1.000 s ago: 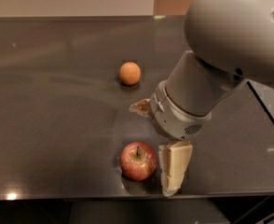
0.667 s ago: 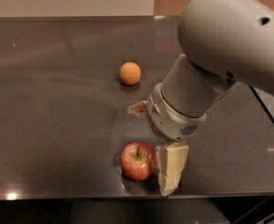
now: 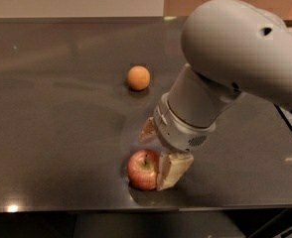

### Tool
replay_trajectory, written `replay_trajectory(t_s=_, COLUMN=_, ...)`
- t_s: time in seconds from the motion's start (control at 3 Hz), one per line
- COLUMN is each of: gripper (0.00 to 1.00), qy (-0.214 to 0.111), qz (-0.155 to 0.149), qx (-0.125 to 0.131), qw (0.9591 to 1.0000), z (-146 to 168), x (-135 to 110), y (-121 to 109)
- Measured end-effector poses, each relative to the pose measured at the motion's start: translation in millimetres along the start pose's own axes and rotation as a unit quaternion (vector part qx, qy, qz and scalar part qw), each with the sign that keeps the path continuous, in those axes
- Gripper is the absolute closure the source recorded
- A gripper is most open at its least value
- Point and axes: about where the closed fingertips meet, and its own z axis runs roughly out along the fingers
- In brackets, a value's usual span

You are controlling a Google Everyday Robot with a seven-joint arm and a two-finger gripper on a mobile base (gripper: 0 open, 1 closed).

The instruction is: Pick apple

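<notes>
The dark, glossy table (image 3: 51,108) fills nearly the whole view, running from the far wall down to its front edge at the bottom, with soft reflections across the top. My arm (image 3: 235,58) is the next biggest thing: a bulky pale grey shell that comes in from the upper right and narrows into a round wrist (image 3: 183,125) slanting down and to the left towards the front of the table.

At the end of that wrist, my gripper (image 3: 153,161) sits low over the front-centre part of the table, right at the apple. Its two cream-coloured fingers (image 3: 175,166) are spread apart, not clamped on anything. The nearer finger stands on the apple's right side and seems to press against the skin. The other finger pokes out from under the wrist on the far side, just above the apple. I can't say for sure whether that one touches the fruit, since my wrist shades the spot.

The apple (image 3: 142,169) rests on the table close to the front edge. It is red with a yellowish patch around a short dark stem that points up, and it is partly bracketed by my two fingers.

The orange (image 3: 138,78) is smaller and plain. It sits alone farther back on the table, well apart from the apple and the gripper and left of my arm.
</notes>
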Motion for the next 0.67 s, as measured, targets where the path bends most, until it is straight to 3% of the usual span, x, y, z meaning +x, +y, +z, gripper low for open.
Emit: replay_trajectory(t_s=0.67, gripper=0.84, qy=-0.008, qz=-0.004, qx=0.001, qw=1.0, z=-15.9, x=-8.2, y=-1.4)
